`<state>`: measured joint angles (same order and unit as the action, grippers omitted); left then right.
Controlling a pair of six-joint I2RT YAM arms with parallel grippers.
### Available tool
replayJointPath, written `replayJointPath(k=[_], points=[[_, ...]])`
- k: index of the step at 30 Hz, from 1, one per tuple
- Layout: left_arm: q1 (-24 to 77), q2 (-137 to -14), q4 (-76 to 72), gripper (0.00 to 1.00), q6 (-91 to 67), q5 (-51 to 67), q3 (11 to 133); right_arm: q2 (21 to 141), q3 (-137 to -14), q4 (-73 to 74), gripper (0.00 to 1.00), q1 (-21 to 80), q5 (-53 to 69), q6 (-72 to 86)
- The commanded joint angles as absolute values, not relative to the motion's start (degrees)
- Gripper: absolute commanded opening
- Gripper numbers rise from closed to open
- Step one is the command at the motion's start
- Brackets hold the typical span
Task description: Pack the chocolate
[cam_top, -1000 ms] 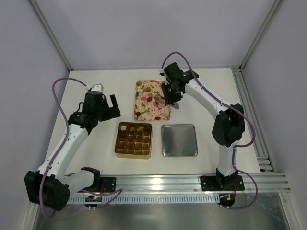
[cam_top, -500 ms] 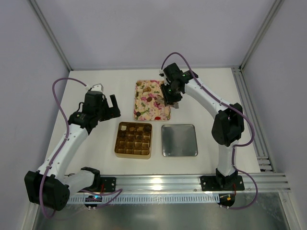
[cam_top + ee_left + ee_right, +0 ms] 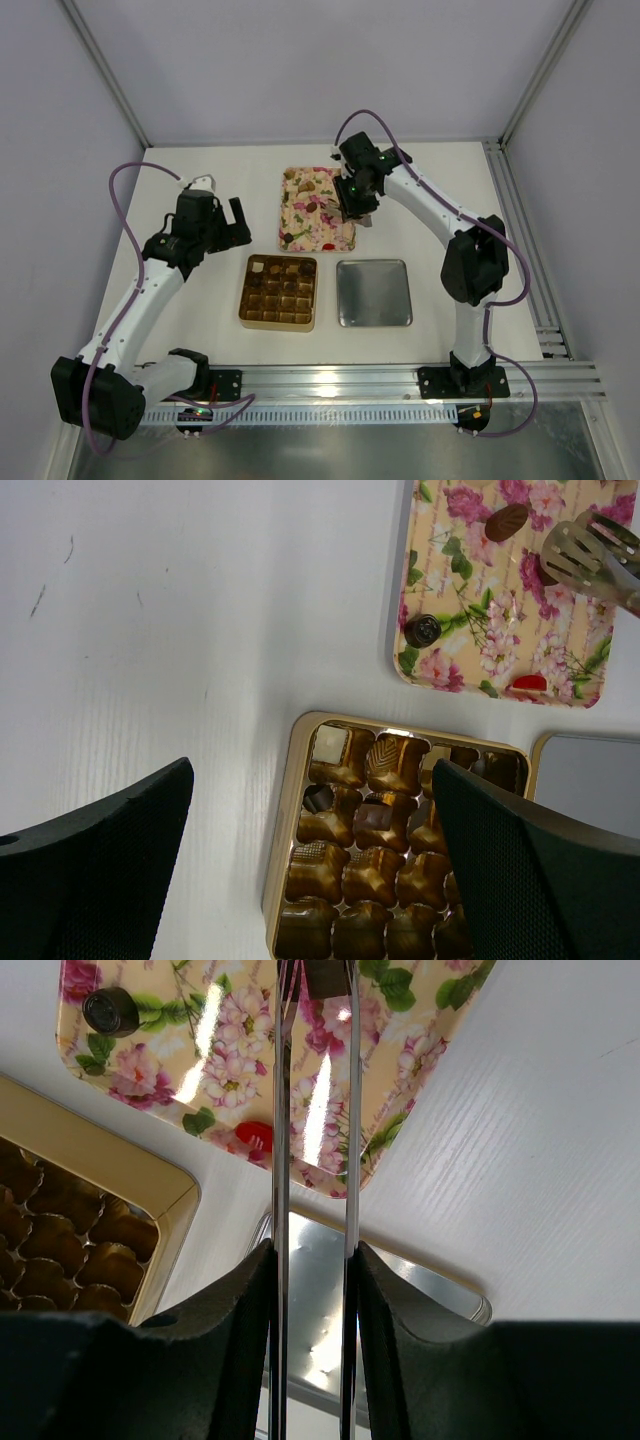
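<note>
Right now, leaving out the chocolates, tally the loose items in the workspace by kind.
Gold box: 1
Flower tray: 1
Silver tray: 1
Tongs: 1
Total: 4

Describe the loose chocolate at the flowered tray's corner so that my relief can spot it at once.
Find the pink flowered tray behind the gold box. On the tray's near-left corner, the one closest to the box, lies one small chocolate. It is round and almost black, unlike the oval brown piece farther back.
</note>
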<state>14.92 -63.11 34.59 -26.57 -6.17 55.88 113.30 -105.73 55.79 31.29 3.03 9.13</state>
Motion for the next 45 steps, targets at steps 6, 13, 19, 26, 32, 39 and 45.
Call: replayJointPath(k=[6,13,19,26,32,39,45], points=[[14.85,-61.70,34.37,1.00,-26.37,-5.89,56.69,111.88,-105.47,55.81,0.39,31.99,2.55,8.35],[14.77,-61.70,34.37,1.00,-26.45,-5.89,56.78,111.80,-104.68,55.81,0.39,32.08,2.02,8.17],[14.77,-61.70,34.37,1.00,-26.45,-5.89,56.86,111.62,-104.59,55.90,0.39,32.08,2.11,8.17],[14.85,-61.61,34.37,1.00,-26.45,-5.89,56.87,111.80,-104.41,55.81,0.38,32.08,2.20,8.09],[14.85,-61.44,34.37,1.00,-26.46,-5.98,56.86,111.36,-104.59,55.81,0.31,32.08,2.02,8.17],[14.77,-61.44,34.37,1.00,-26.37,-5.98,56.86,110.22,-104.85,55.72,0.30,32.08,1.85,8.44],[14.77,-61.26,34.37,1.00,-26.37,-5.98,56.78,109.25,-105.91,55.90,0.30,32.08,1.67,8.70]])
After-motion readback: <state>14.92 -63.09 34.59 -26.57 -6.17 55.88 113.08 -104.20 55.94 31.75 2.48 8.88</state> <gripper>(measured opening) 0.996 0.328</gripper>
